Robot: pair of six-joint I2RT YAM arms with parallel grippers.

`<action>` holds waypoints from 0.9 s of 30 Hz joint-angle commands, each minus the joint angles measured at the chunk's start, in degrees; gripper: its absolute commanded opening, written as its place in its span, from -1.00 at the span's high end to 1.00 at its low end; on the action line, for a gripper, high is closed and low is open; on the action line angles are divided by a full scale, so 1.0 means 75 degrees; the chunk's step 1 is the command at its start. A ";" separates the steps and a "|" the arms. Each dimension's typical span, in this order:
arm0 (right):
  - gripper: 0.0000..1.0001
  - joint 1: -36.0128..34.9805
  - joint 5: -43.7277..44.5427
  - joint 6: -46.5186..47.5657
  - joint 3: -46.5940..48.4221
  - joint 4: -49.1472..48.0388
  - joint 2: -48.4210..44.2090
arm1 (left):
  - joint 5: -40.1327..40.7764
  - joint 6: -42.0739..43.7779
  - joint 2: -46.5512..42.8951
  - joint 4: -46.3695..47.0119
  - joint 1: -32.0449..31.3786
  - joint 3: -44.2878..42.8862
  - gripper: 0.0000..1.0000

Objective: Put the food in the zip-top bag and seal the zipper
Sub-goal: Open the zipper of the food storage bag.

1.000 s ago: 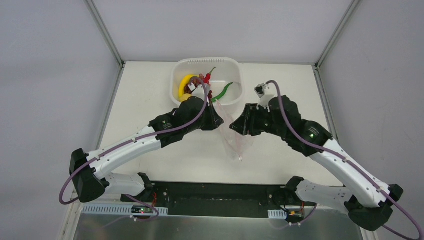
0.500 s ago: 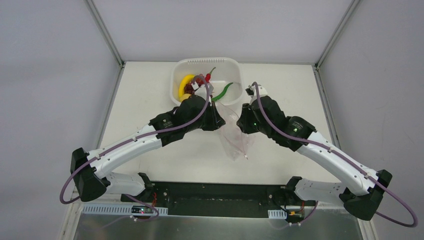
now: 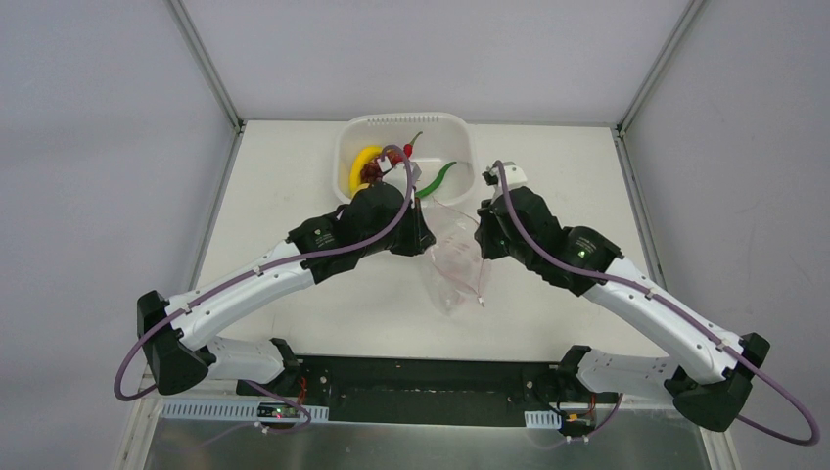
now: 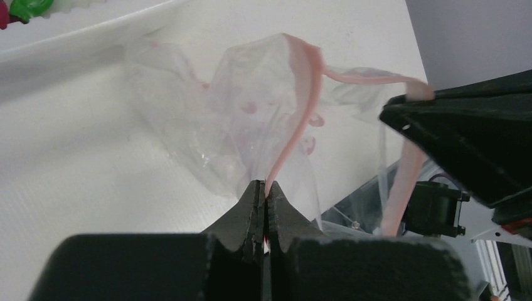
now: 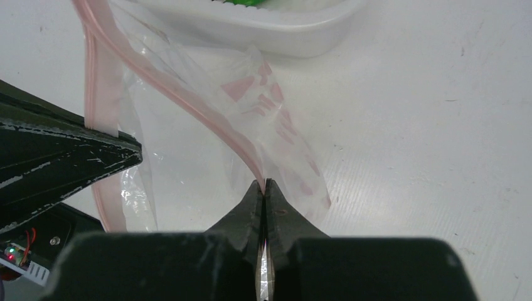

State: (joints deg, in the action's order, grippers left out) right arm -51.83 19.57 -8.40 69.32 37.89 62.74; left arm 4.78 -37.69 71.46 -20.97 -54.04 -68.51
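Observation:
The clear zip-top bag (image 3: 455, 279) hangs between my two grippers just in front of the tub, its mouth pulled apart. My left gripper (image 4: 264, 185) is shut on one side of the pink zipper (image 4: 302, 100). My right gripper (image 5: 264, 183) is shut on the opposite zipper (image 5: 182, 88) strip. From above, the left gripper (image 3: 428, 240) and right gripper (image 3: 480, 233) face each other across the bag. The food lies in the white tub (image 3: 462, 137): yellow banana (image 3: 360, 164), dark red grapes (image 3: 373, 175), red chili (image 3: 409, 147), green chili (image 3: 438, 178).
The tub stands at the table's far middle, directly behind the bag. The left arm's wrist partly covers the tub's near left corner. Metal frame posts (image 3: 206, 64) rise at the far corners. The tub's wall (image 5: 301, 31) is close above the bag in the right wrist view.

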 commanded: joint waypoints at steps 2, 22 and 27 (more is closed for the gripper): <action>1.00 -0.0026 0.1411 0.0288 0.0687 0.0723 -0.0749 | -0.0413 0.0927 0.0172 -0.0459 -0.0022 -0.1380 1.00; 1.00 -0.0007 0.0922 -0.0356 -0.0018 0.0243 0.0011 | -0.1974 0.0516 0.2710 -0.0091 0.0985 -0.2521 1.00; 1.00 0.0212 0.0309 -0.0755 -0.0715 -0.0370 0.0733 | -0.1972 0.0480 0.2578 -0.0028 0.1182 -0.1754 0.82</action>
State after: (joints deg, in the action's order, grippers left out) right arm -51.75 28.73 -11.18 66.08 39.16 66.57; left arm -9.82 -33.50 93.49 -22.04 -45.71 -82.81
